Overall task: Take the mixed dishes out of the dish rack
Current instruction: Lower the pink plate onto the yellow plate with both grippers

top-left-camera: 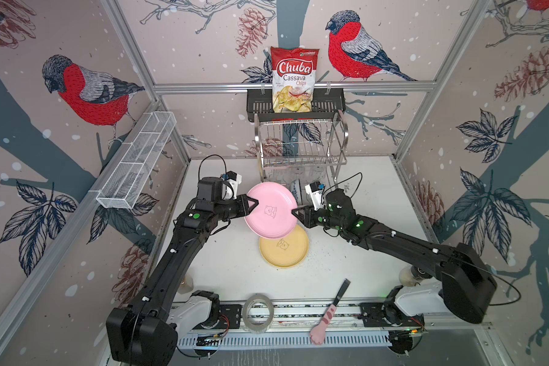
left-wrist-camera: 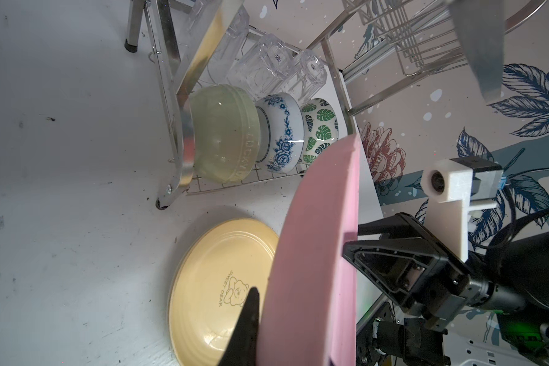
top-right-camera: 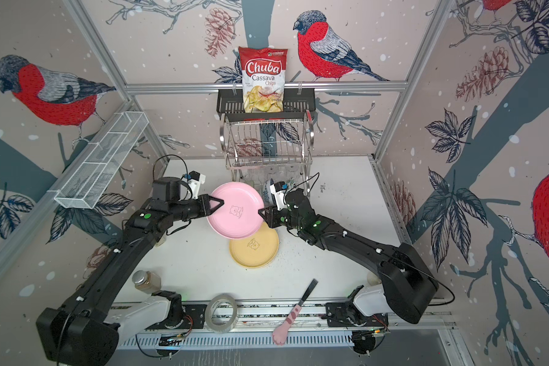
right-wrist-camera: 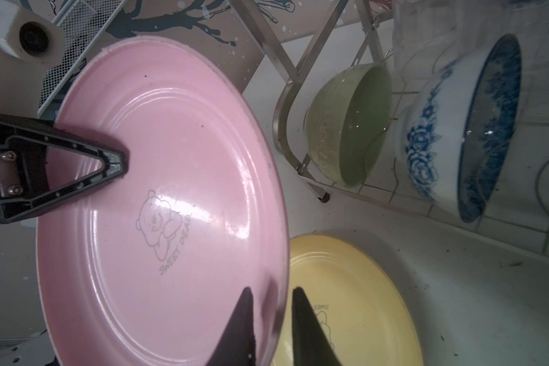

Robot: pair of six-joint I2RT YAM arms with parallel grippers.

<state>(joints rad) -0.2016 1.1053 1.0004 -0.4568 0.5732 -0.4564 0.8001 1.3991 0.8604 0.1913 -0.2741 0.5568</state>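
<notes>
Hanging between the two arms, a round pink plastic plate with a bear print (top-left-camera: 271, 210) is out of the rack and held off the white tabletop (top-left-camera: 222, 253), tilted with its printed face upward. The left gripper (top-left-camera: 255, 202) pinches the plate's rim on its own side. One black triangular finger (right-wrist-camera: 108, 158) lies flat on the printed face. The right gripper (top-left-camera: 295, 211) pinches the opposite rim, and its fingers (right-wrist-camera: 244, 323) sit on either side of the edge in the right wrist view.

Directly below both grippers, a round tan-yellow plate with the same bear print (top-left-camera: 284, 250) lies flat on the table. The pink plate's lower edge overlaps it in both top views, and I cannot tell whether the two touch.

Just beyond the right gripper, toward the back wall, stands the two-tier shiny steel wire dish rack (top-left-camera: 298, 164). Its lower shelf holds three bowls on edge in a row. A pale green bowl (left-wrist-camera: 222, 133) is on the left gripper's side, a white bowl with blue flowers (left-wrist-camera: 281, 133) is in the middle, and a white bowl with green leaf prints (left-wrist-camera: 319, 133) is on the right gripper's side. Behind them, farther from both grippers, stand small clear glasses (left-wrist-camera: 276, 66) upside down.
</notes>
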